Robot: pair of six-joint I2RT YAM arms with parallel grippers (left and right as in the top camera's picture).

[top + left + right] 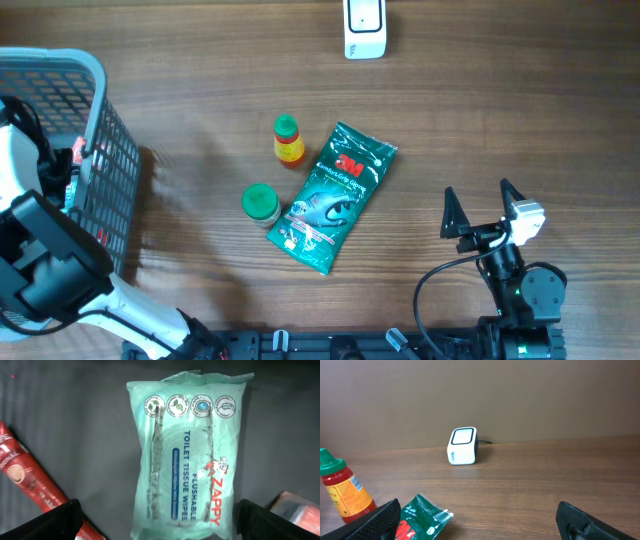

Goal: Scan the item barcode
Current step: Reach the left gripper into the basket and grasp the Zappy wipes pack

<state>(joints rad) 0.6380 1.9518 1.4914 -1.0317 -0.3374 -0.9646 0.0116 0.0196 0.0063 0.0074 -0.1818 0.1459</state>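
Hovering L gripper [160, 527], fingers spread, above wipes pack [185, 455] inside basket [95, 70] at left.
R gripper [478, 190] at near right, fingers also wide apart; scanner [364, 25] far centre; green pouch [335, 198], bottle [288, 140], jar [261, 203] mid-scene.

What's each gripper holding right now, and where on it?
Nothing held. The left gripper hangs open above the wipes pack; the right gripper is open over the table.
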